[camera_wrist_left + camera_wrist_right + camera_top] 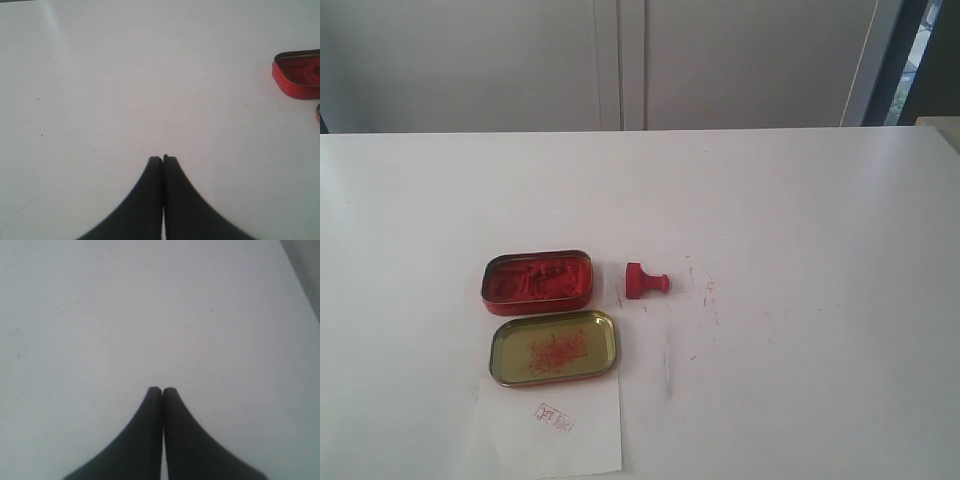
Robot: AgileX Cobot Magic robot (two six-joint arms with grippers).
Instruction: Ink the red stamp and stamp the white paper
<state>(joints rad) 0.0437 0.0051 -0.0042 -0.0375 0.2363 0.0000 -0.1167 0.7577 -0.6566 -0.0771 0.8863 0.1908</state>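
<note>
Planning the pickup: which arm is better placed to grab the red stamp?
Probably right: the red stamp lies right of the ink tin, handle pointing right; the tin crowds its left side.

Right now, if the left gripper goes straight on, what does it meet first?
Only bare table lies ahead of the left gripper, jaws shut. The red ink tin sits off that line. Depth is unclear, so it may touch the table itself.
</note>
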